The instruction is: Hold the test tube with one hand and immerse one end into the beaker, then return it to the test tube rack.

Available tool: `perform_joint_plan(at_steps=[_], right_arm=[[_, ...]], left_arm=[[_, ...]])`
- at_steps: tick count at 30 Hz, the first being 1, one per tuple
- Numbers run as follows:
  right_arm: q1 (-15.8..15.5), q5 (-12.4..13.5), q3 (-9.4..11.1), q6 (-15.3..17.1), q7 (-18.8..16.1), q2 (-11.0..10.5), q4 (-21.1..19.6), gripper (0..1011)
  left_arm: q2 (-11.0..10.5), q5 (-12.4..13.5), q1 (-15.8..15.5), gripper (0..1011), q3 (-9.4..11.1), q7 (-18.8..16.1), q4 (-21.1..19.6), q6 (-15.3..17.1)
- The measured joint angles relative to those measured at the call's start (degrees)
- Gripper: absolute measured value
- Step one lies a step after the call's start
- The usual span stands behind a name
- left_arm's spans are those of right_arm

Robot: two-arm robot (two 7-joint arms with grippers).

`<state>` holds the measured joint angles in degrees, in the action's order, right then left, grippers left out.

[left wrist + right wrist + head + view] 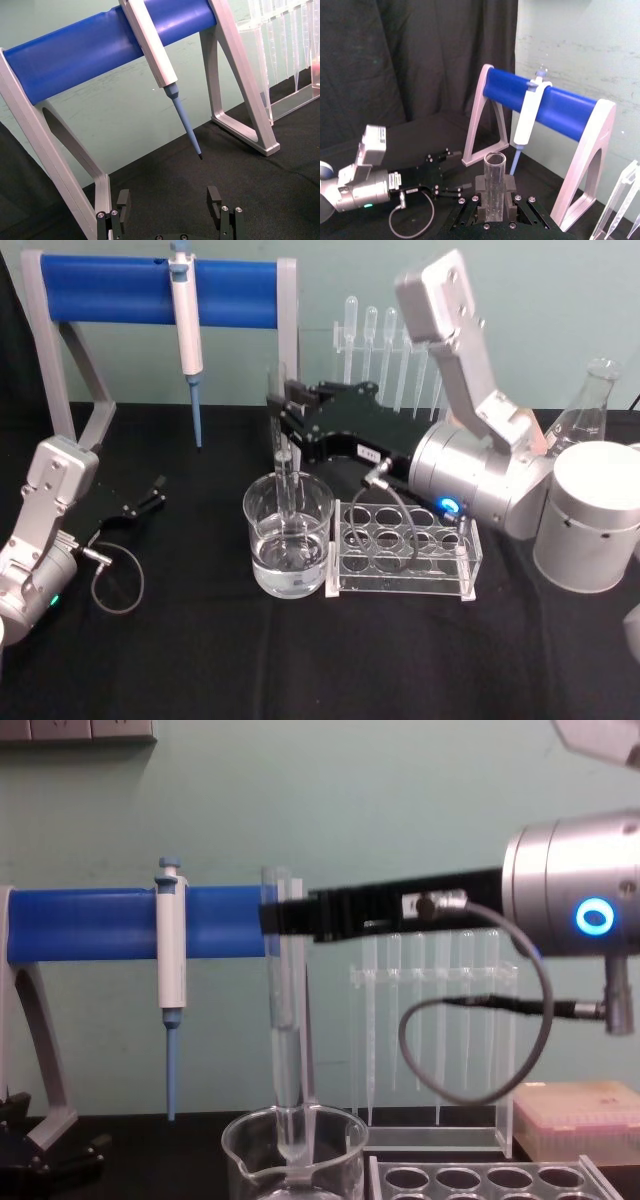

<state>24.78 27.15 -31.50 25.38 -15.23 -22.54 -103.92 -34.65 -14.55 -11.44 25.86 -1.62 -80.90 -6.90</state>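
Front-middle of the table (200, 660), black cloth: beaker (288, 535) with clear liquid in its bottom. The clear test tube rack (400, 555) stands just beside it toward the right edge.

Test tube (284, 1020): long axis vertical, rounded end down inside the beaker, open rim up. Cannot tell whether the tip meets the liquid.

Right gripper (285, 408): reaches in level from the right, clamped on the tube's upper part.

Left gripper (157, 492): low near the left edge, fingers apart, holding nothing.

Back edge: blue bar (110, 290) with white-and-blue pipette (186, 330) hanging tip down, and plastic pipettes (385, 350). Pale green wall (560, 300) behind.
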Motion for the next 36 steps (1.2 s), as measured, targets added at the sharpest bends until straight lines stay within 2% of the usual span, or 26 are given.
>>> perform_joint_plan(at_steps=[9, 19, 27, 36], right_arm=[[-2.1, -3.1, -0.9, -3.9, -0.6, 0.8, 3.2, 221], [-4.1, -5.6, -0.9, -8.0, -1.3, 1.9, 6.1, 222], [-5.5, -6.5, -0.3, -9.4, -1.9, 2.7, 7.4, 222], [-6.4, -7.3, 0.4, -9.5, -2.5, 3.4, 7.9, 222]], left_arm=[[0.0, 0.0, 0.0, 1000, 0.0, 0.0, 0.0, 0.0], [0.0, 0.0, 0.0, 1000, 0.0, 0.0, 0.0, 0.0], [0.0, 0.0, 0.0, 1000, 0.0, 0.0, 0.0, 0.0], [0.0, 0.0, 0.0, 1000, 0.0, 0.0, 0.0, 0.0]])
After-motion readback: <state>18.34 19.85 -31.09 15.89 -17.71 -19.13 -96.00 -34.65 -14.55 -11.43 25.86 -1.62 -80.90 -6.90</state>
